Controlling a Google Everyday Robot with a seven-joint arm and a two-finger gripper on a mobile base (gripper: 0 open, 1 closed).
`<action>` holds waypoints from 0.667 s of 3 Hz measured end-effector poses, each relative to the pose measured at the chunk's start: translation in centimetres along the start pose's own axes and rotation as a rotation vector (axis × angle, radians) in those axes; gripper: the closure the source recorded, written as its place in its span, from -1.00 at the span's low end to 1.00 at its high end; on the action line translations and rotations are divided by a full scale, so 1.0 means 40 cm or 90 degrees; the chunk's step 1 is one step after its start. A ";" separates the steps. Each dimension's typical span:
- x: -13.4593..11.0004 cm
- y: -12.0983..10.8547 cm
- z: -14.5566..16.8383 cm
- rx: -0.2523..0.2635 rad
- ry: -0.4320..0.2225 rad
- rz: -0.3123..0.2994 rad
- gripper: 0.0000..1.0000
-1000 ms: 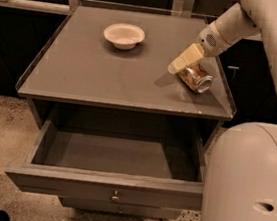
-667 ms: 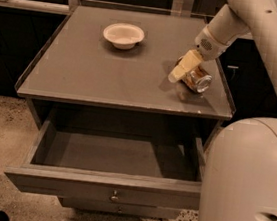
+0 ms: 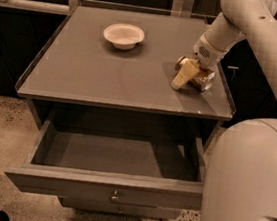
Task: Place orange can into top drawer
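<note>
The orange can (image 3: 202, 79) lies on its side on the grey cabinet top (image 3: 107, 78), near the right edge. My gripper (image 3: 185, 74) is down at the can's left end, touching it, with the arm reaching in from the upper right. The top drawer (image 3: 103, 189) stands pulled wide open below the cabinet top. Its inside (image 3: 118, 155) is bare, and its small metal knob (image 3: 114, 196) shows on the front panel.
A white bowl (image 3: 123, 34) stands at the back middle of the cabinet top. My large white body (image 3: 250, 186) fills the lower right, next to the drawer's right side. A narrower lower drawer front (image 3: 116, 209) sits beneath. The floor is speckled.
My arm has shifted a little over the can, with the wrist now more upright. The can has stayed in about the same spot on the cabinet top. The drawer has not moved.
</note>
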State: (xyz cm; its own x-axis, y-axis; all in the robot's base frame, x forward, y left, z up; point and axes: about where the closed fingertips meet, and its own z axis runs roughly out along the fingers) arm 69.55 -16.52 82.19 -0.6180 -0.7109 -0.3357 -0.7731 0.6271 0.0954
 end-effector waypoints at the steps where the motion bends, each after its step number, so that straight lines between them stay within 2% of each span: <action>1: 0.000 0.000 0.000 0.000 0.000 0.000 0.27; 2: 0.000 0.000 0.000 0.000 0.000 0.000 0.75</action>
State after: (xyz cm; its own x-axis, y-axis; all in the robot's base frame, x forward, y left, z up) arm 69.56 -16.52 82.19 -0.6180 -0.7109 -0.3357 -0.7731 0.6270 0.0954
